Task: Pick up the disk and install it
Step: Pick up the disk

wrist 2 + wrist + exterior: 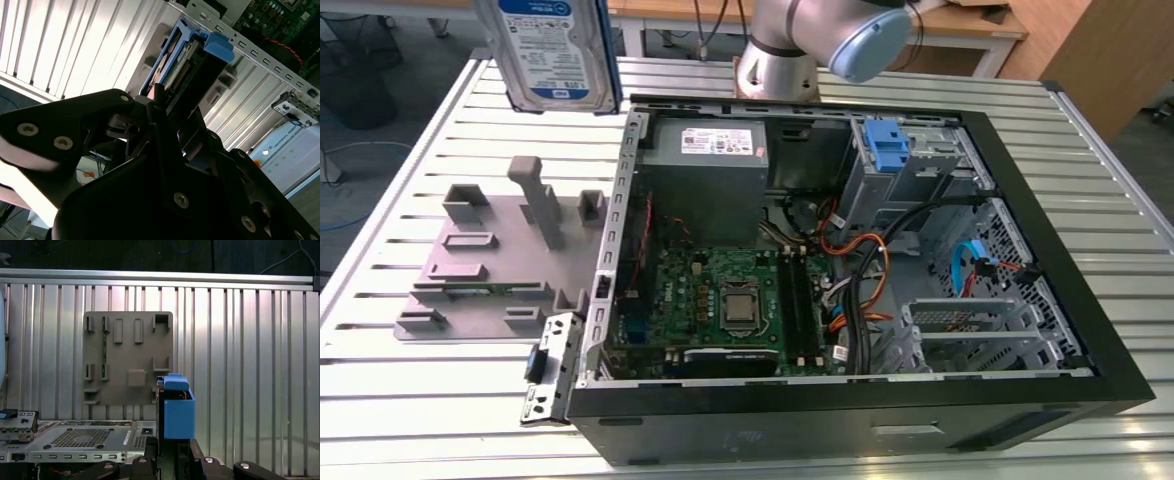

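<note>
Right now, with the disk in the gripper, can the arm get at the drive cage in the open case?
Probably yes. The case's side is off and nothing covers the drive cage from above. The gripper is shut on the disk. A blue bracket sits in the cage.

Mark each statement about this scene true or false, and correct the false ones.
1. The gripper holds the disk up off the table. True.
2. The disk already sits inside the computer case. False: it is held outside the case, towards the exterior view's left.
3. A grey fixture plate lies on the table, on the exterior view's left of the computer case. True.
4. The computer case is closed by a side panel. False: the case is open, and its motherboard is in plain sight.
</note>
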`<state>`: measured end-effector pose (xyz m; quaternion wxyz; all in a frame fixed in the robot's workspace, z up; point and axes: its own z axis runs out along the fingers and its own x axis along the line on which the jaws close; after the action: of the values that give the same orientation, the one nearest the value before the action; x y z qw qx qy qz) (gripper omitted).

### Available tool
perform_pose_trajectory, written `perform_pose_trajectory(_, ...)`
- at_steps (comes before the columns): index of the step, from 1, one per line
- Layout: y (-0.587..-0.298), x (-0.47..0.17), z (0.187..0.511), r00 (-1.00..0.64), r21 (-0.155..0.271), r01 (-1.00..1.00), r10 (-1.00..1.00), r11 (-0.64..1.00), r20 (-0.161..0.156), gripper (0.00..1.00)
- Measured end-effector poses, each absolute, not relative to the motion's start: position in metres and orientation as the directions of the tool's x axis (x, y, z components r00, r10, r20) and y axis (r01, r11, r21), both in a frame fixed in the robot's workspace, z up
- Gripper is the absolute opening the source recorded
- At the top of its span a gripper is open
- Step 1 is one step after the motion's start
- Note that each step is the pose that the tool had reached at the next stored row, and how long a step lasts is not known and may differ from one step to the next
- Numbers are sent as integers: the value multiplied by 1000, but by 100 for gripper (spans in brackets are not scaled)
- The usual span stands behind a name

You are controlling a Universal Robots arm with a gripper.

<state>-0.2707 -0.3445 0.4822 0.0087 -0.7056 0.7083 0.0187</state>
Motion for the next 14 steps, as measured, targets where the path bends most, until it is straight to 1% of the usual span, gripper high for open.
perform_pose_trajectory(14,-344,-236,482,-4,14,-1000,-999,4,-39,35)
